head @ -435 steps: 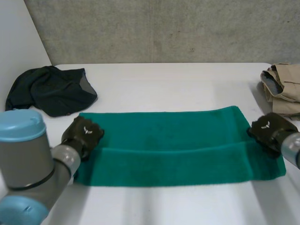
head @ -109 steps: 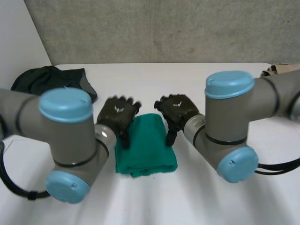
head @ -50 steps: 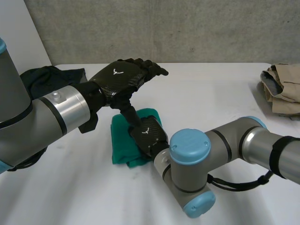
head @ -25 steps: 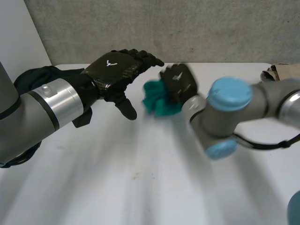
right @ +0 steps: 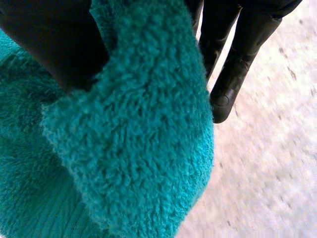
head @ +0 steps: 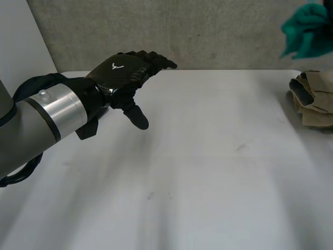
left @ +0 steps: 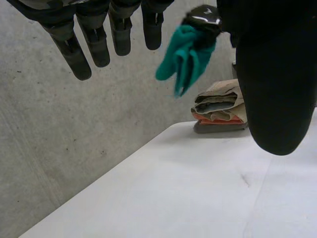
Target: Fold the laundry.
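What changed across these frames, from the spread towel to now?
The green towel, spread flat earlier, got folded small; the right hand closed on it and swung it up off the table toward the far right. The left hand lifted off and hangs open. The tan folded pile stayed put.

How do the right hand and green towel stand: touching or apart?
Touching. The right wrist view shows the right hand pinching the green towel.

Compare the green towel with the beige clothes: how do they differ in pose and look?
The green towel hangs bunched in the air, pinched by the right hand; the beige clothes lie folded on the table. The towel is teal; the clothes are tan. Both are cloth.
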Controlling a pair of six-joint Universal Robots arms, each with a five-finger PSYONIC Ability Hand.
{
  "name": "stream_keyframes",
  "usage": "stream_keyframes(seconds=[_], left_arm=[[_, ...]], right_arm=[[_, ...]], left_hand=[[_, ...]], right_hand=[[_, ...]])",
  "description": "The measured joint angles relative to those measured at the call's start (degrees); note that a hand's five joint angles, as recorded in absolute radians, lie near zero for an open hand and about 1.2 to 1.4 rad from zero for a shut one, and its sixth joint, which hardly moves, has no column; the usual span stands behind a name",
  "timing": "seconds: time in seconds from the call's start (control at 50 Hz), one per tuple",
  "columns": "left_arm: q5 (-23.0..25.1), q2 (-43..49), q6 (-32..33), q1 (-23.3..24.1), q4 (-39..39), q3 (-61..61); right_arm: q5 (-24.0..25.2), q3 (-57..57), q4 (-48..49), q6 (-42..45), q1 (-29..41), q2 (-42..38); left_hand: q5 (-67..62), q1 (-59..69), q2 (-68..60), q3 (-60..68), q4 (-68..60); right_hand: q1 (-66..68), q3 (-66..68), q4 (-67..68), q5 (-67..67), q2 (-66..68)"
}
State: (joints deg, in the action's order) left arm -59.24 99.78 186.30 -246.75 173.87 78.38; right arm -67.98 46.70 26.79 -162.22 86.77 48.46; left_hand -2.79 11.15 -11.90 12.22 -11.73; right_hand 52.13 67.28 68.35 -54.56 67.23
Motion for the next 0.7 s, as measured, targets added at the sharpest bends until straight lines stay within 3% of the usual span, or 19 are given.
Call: stream_keyframes(seconds=[0.06, 0.08, 0.24, 0.54, 0.58, 0.6, 0.64, 0.68, 0.7], left_arm=[[0.0, 0.29, 0.02, 0.11, 0.12, 0.08], [0.0, 0.4, 0.03, 0.16, 0.27, 0.14], [-0.13, 0.91, 0.1, 0.46, 2.22, 0.53], [-1.59, 2.13, 0.04, 0.83, 3.0, 0.82], [-1.67, 2.26, 0.04, 0.83, 2.98, 0.82], [-1.7, 2.3, 0.03, 0.83, 2.98, 0.81], [-1.72, 2.35, 0.03, 0.8, 2.97, 0.78], [-1.72, 2.35, 0.03, 0.8, 2.97, 0.78], [-1.72, 2.33, 0.03, 0.79, 2.96, 0.75]], right_arm=[[2.55, 1.49, 2.48, -1.22, -2.97, -1.03], [5.94, 3.65, 5.89, -2.35, -6.8, -3.11], [11.49, 7.87, 10.02, -2.34, -13.37, -9.91], [14.66, 9.48, 9.27, 0.31, -17.97, -13.05], [14.55, 9.13, 8.63, 0.4, -17.96, -12.92], [14.42, 9.05, 8.26, 0.42, -17.94, -12.78], [13.94, 9.02, 7.34, 0.44, -17.91, -12.29], [13.75, 9.05, 7.06, 0.44, -17.9, -12.08], [11.87, 9.67, 5.28, 0.47, -17.88, -10.13]], left_hand=[[0.0, -0.01, 0.0, 0.0, 0.0], [0.0, -0.01, 0.0, 0.0, -0.01], [0.0, -0.01, 0.0, 0.0, -0.04], [0.0, -0.01, 0.0, 0.0, -0.04], [0.0, -0.01, 0.0, 0.0, -0.04], [0.0, -0.01, 0.0, 0.0, -0.04], [0.0, -0.01, 0.0, 0.0, -0.04], [0.0, -0.01, 0.0, 0.0, -0.04], [0.0, -0.01, 0.0, 0.0, -0.04]], right_hand=[[0.0, 0.0, 0.0, -0.05, 0.0], [0.0, 0.0, 0.0, -0.05, 0.0], [0.0, 0.0, 0.01, -0.07, 0.0], [-0.99, -1.09, -1.2, -1.16, -1.83], [-11.13, -18.02, -17.88, 13.3, -18.27], [-11.85, -18.02, -18.64, 13.94, -18.27], [-35.4, -44.67, -45.27, 35.4, -46.11], [-35.4, -44.67, -45.27, 35.4, -46.11], [-40.39, -54.65, -54.55, 46.62, -54.31]])
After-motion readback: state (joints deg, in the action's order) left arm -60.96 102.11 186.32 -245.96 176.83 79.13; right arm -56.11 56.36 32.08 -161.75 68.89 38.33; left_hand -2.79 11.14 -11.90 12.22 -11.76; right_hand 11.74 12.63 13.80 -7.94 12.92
